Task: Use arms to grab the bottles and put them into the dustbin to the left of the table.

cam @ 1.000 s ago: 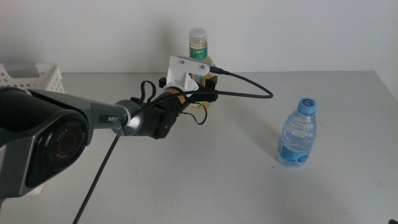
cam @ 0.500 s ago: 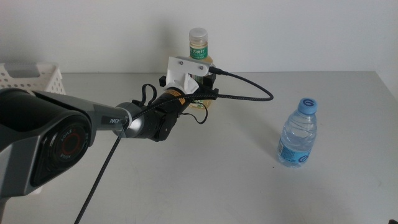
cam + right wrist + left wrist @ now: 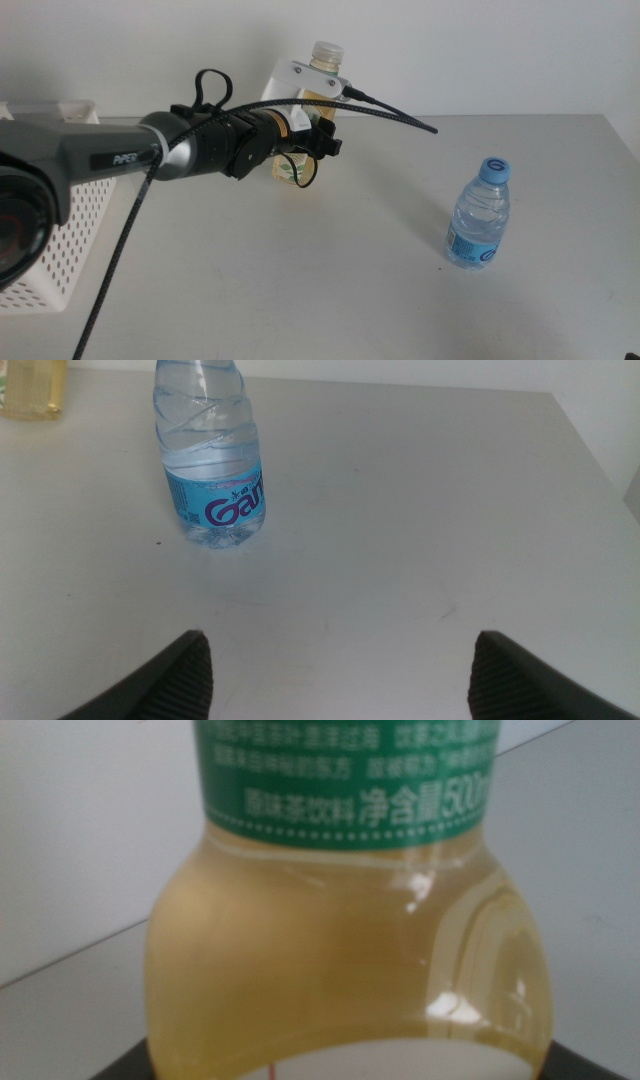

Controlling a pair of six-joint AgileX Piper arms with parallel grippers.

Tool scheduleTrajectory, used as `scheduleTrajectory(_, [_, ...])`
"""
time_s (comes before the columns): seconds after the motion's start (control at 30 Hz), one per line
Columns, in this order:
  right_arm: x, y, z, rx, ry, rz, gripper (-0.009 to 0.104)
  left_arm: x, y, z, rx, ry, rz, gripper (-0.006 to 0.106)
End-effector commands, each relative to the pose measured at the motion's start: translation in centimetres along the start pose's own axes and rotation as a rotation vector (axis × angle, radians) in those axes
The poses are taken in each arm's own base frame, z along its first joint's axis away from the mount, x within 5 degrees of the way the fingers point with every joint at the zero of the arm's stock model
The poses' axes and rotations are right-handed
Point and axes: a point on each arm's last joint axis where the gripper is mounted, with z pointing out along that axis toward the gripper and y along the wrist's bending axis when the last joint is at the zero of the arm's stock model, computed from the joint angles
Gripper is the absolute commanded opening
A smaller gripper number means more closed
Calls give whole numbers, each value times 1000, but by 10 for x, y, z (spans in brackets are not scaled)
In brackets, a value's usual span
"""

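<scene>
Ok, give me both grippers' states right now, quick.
Left gripper: shut on the tea bottle, tilted and lifted off the table.
Right gripper: open, holding nothing, over the table short of the water bottle.

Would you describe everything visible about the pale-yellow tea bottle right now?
The tea bottle is clear plastic filled with pale-yellow liquid, with a white cap and a green label with white print. It is tilted, its base lifted off the table, gripped around the body by the left gripper. It hangs over the table's far side, right of the dustbin.
</scene>
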Motion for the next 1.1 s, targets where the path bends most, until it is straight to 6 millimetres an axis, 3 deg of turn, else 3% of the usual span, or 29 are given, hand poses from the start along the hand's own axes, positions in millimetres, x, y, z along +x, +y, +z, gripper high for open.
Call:
scheduleTrajectory(0.0, [-8, -1, -2, 15, -91, -11, 66, -75, 5, -47, -10, -231, -5, -2])
scheduleTrajectory(0.23, [-8, -1, -2, 15, -91, -11, 66, -109, 8, -111, -51, -123, -9, -2])
scheduleTrajectory(0.43, [-8, -1, -2, 15, -91, -11, 66, -119, 14, -162, -87, 30, -49, -2])
scheduleTrajectory(0.6, [-8, -1, -2, 15, -91, -11, 66, -119, 24, -192, -107, 136, -109, -2])
scheduleTrajectory(0.8, [-8, -1, -2, 15, -91, -11, 66, -107, 53, -219, -172, 294, -187, -2])
scheduleTrajectory(1.07, [-8, -1, -2, 15, -91, -11, 66, -106, 111, -266, -233, 515, -214, -2])
